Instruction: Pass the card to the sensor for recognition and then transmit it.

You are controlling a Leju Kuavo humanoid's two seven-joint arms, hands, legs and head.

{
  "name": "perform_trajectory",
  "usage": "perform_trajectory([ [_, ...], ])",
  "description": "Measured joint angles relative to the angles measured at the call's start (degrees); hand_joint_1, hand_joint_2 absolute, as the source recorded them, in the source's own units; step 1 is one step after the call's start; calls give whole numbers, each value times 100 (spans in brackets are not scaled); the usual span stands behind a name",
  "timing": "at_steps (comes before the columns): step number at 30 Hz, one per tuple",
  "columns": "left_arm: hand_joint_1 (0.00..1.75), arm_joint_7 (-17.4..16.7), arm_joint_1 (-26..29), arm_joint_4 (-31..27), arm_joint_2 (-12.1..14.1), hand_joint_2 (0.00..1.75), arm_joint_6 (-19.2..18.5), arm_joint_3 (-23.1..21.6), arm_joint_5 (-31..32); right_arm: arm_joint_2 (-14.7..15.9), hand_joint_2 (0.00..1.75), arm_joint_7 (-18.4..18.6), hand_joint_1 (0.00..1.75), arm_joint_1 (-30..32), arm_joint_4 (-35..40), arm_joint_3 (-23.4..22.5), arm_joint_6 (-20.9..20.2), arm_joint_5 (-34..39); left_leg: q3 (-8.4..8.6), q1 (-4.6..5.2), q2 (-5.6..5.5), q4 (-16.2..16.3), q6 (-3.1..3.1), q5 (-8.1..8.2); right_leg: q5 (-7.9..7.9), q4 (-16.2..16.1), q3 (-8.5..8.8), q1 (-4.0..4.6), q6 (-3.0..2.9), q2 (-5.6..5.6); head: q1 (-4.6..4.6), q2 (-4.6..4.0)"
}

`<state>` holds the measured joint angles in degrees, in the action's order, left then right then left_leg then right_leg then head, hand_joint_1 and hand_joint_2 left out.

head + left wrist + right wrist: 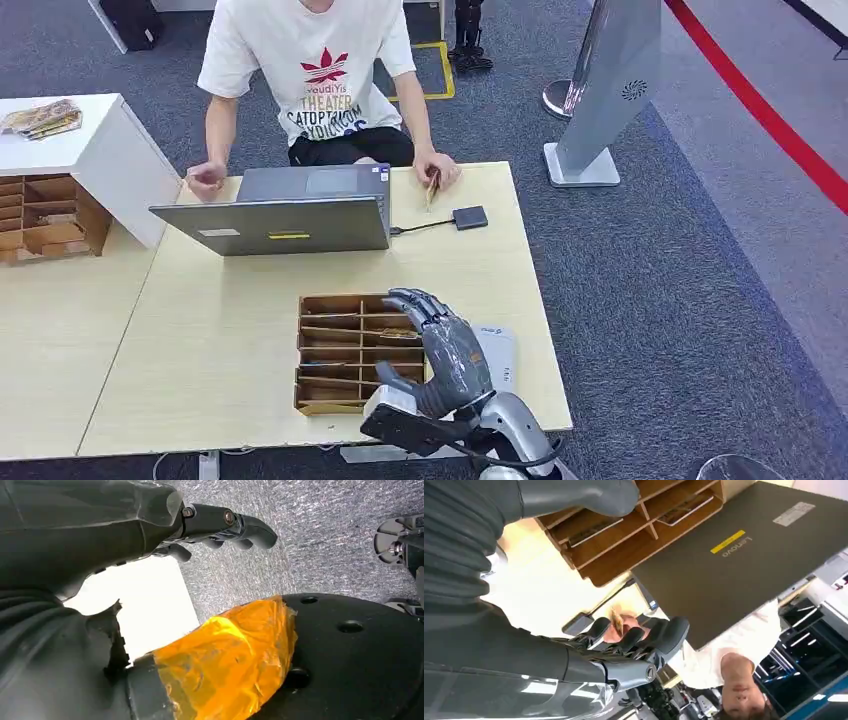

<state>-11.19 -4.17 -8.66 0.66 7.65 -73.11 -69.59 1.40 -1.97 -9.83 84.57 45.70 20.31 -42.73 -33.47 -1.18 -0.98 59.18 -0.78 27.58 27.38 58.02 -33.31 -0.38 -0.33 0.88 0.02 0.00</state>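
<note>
My right hand (440, 345) hovers over the near right part of a wooden slotted tray (330, 352), fingers spread and holding nothing. In the right wrist view its fingers (639, 635) curve in the air over the tray (624, 550), where cards (685, 510) lie in the slots. A seated person across the table holds a card (432, 188) upright beside the small black sensor (469, 217), which is cabled to a grey laptop (290, 215). The same card (616, 617) and sensor (579, 624) show beyond my fingers. My left hand (225, 527) hangs over grey carpet with nothing in it.
A white flat device (498, 352) lies just right of the tray near the table's right edge. A second table on the left carries a wooden rack (50, 215) and a white cabinet (90, 140). A grey stand (610, 90) rises from the carpet at the far right.
</note>
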Motion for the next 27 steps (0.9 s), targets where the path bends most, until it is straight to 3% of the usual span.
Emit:
perform_trajectory([
  [6, 0, -6, 0, 0, 0, 0, -2, 0, 0, 0, 175, 13, 86, -31, -103, 94, 41, -150, 0, 0, 0, 0, 0, 0, 0, 0, 0, 0, 0, 0, 0, 0],
  [12, 0, -50, -2, 0, 0, 0, -9, 0, 0, -22, 175, 264, 98, -154, -308, 197, 246, -594, 0, 0, 0, 0, 0, 0, 0, 0, 0, 0, 0, 0, 0, 0],
  [16, 0, -61, -5, 0, 0, 0, -9, -2, 0, -109, 175, 516, 84, -250, -592, 212, 483, -1027, 1, 0, 0, 0, 0, 0, 0, 0, 0, 0, 0, 0, 0, 0],
  [22, 0, -66, -6, 0, 0, 0, -9, -2, 0, -162, 175, 623, 63, -470, -925, 171, 505, -1248, 1, 0, 0, 0, 0, -1, 0, 1, 1, 0, 0, 0, 0, 0],
  [27, 0, -68, -7, 0, 0, 0, -9, -4, 0, -195, 175, 654, 63, -556, -1102, 134, 505, -1265, 1, 0, 0, 0, 0, -1, 0, 1, 1, 0, 0, 0, 0, 0],
])
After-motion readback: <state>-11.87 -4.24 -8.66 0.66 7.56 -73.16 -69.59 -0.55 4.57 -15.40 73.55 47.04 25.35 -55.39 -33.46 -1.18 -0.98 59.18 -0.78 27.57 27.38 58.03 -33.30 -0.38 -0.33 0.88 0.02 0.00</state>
